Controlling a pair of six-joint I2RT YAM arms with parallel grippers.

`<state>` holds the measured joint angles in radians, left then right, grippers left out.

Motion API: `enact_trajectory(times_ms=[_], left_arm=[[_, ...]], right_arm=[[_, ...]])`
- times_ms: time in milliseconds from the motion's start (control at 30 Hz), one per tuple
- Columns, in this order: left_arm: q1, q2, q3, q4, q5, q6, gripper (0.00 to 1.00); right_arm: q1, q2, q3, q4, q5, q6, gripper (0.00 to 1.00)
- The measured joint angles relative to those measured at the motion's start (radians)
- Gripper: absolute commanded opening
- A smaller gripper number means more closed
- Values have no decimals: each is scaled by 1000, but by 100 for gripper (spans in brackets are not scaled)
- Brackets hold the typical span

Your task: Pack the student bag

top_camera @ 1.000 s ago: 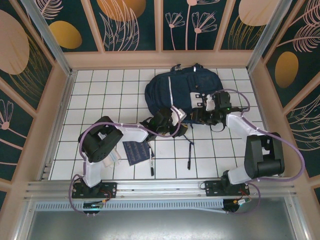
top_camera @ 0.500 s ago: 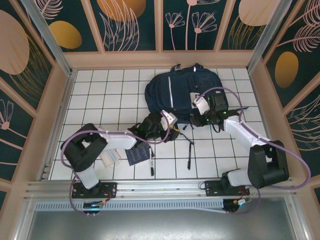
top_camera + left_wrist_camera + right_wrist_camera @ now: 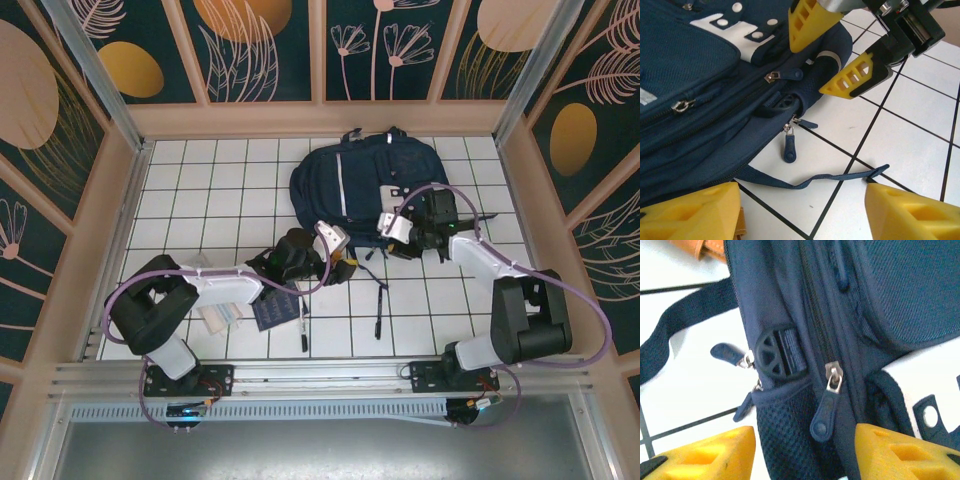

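The student bag [image 3: 368, 180], a navy backpack with white stripes, lies flat at the back middle of the tiled table. My left gripper [image 3: 342, 262] sits at its near edge and is open. In the left wrist view its yellow fingers [image 3: 912, 210] stand wide apart over a loose strap end [image 3: 840, 175] and bare tile, below a dangling zipper pull [image 3: 789, 148]. My right gripper [image 3: 386, 238] is open too. Its fingers [image 3: 905, 452] straddle the bag's mesh side pocket [image 3: 790, 440] and a zipper pull [image 3: 826, 412] without touching them. The right gripper [image 3: 832, 55] also hangs over the bag in the left wrist view.
Two pens [image 3: 303, 326] [image 3: 380, 312], a dark notebook [image 3: 270, 305] and a white packet [image 3: 220, 318] lie on the tiles in front of the bag. A round black strap buckle [image 3: 771, 355] sits on the bag's side. Wooden walls close in the table.
My left arm has shifted a little, raising its gripper slightly at the bag's near edge. The right gripper has turned in place at that edge. Both sets of jaws have opened wider.
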<state>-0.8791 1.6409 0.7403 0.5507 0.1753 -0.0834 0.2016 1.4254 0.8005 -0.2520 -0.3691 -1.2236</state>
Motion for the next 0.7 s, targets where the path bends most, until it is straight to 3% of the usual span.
enact_trajectory(times_ms=[167,233,367,467,700], left_arm=[[0,0,0,1,0,12,70],[0,0,0,2,0,17,70],[0,2,0,2,0,32,70],[0,3,0,2,0,40,70],[0,24,37,-2,-4,44,68]], right_arm=[[8,3,-73,97,13,-64,55],[25,18,-119,166,37,-80,48],[69,42,-180,304,106,-84,1],[74,19,-190,354,95,-58,0],[29,-82,-145,312,-98,48,0]])
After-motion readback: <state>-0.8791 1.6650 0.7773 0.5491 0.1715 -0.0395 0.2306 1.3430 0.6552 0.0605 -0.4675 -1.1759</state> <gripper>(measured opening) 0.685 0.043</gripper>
